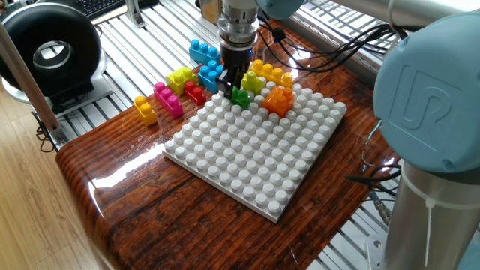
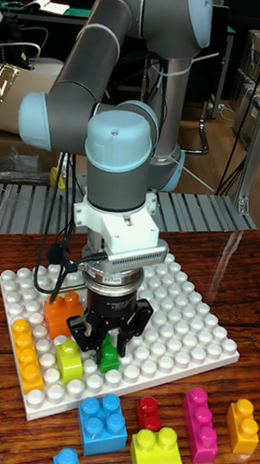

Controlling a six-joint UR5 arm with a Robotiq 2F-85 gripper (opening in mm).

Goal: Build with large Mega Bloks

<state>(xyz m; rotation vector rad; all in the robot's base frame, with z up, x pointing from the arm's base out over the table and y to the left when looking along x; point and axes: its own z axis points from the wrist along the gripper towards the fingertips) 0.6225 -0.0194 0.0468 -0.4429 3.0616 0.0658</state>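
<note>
1. Tall fixed view: green brick [image 2: 108,356] sits on the baseplate [image 2: 181,337] edge, between the gripper [image 2: 112,345] fingers, seemingly clenched on it.
2. Beside it, lime [image 2: 69,361], orange [image 2: 63,313] and yellow [image 2: 25,353] bricks look placed.
3. Six bricks lie loose beyond, off the plate: much building remains.
</note>
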